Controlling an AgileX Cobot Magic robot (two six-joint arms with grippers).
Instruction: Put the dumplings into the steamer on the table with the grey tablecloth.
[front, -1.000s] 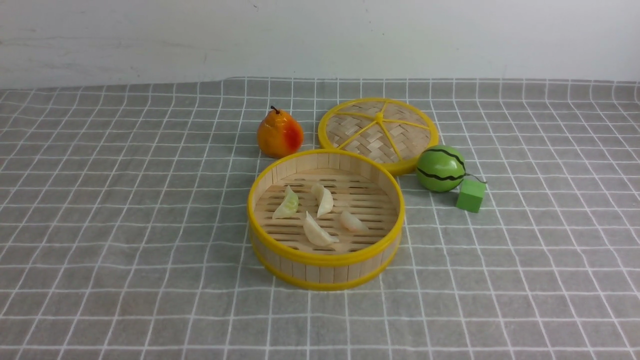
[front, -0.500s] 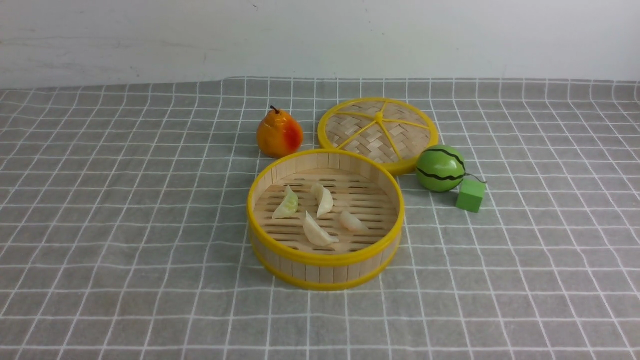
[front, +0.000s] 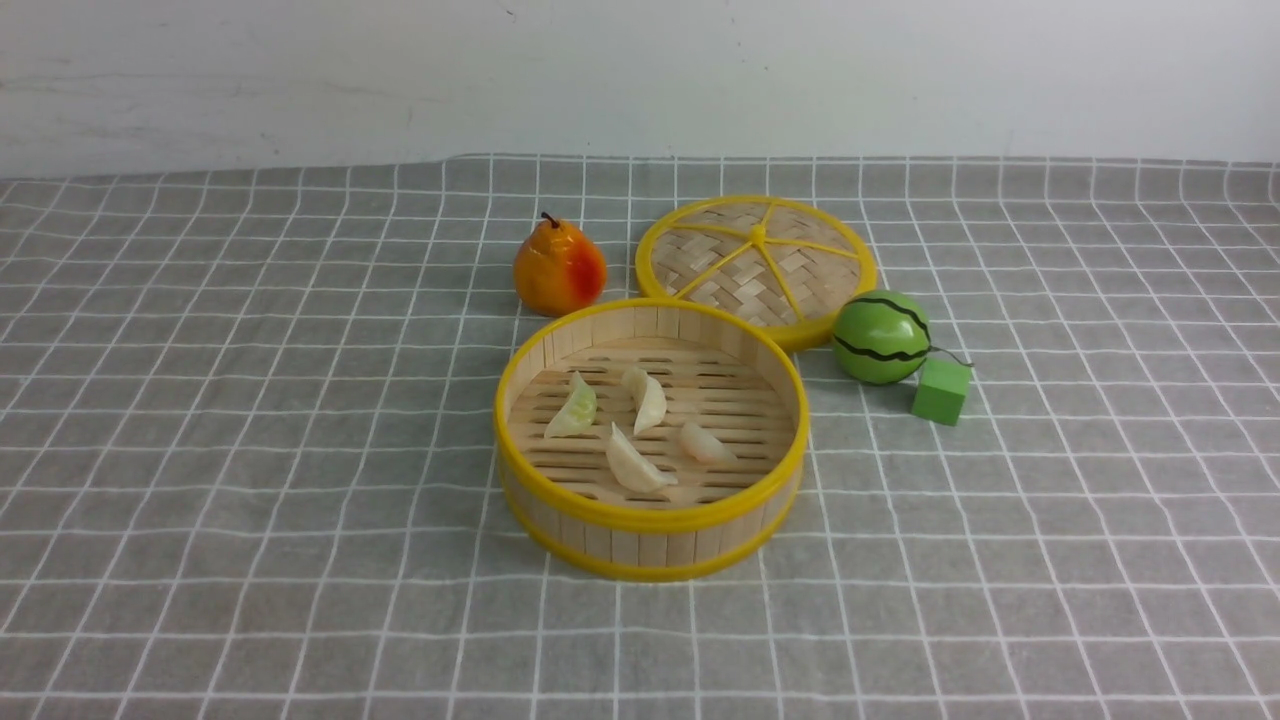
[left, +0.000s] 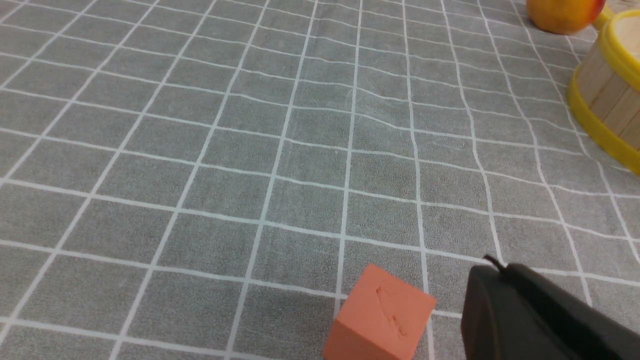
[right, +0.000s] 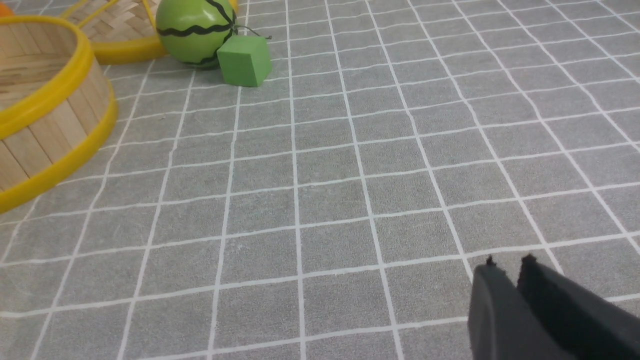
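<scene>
Grey gridded tablecloth (front: 250, 420) over the table, white wall behind

Steamer (front: 650, 520) sits mid-table with all four dumplings (front: 640, 425) on its slat floor, beside a lid (front: 756, 262), pear (front: 559, 268), melon (front: 881, 337) and green cube (front: 941, 391); left hand (left: 492, 272) closed and empty near an orange cube (left: 382, 322); right hand (right: 507, 270) slightly parted, empty

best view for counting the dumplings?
Front view: it looks down into the steamer, so all four dumplings show on its slat floor. The left and right wrist views catch only the steamer's outer wall and rim; no dumplings are visible there.
</scene>
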